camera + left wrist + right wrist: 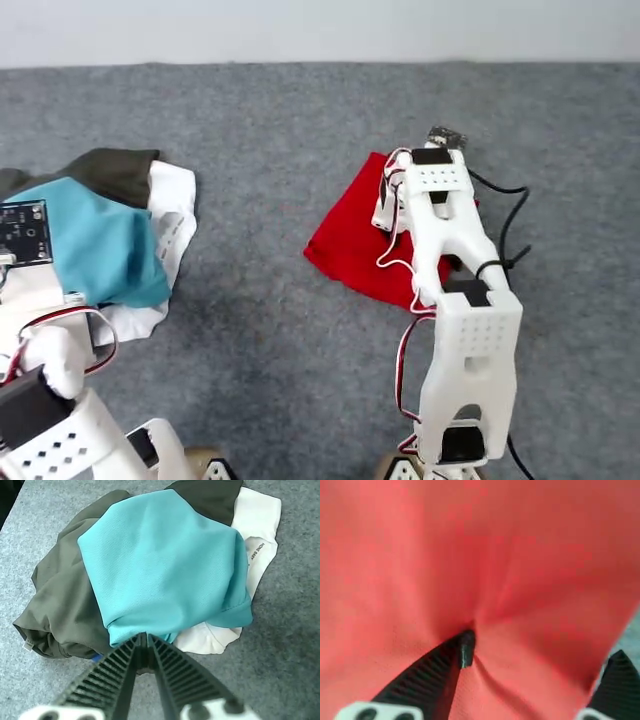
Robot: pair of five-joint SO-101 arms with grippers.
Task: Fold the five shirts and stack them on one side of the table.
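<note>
My left gripper (145, 641) hovers, closed and empty, over the near edge of the crumpled teal knit shirt (165, 565) atop a pile (olive shirt (60, 595), white shirt (260, 525)) at nine o'clock on the grey table (260, 380). My right gripper (542, 662), jaws apart, presses into the red cloth shirt (350, 240) toward three o'clock.

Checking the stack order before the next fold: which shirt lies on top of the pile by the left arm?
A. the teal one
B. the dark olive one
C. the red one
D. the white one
A: the teal shirt lies over the dark olive shirt and the white shirt, while the red shirt lies apart from the pile.
</note>
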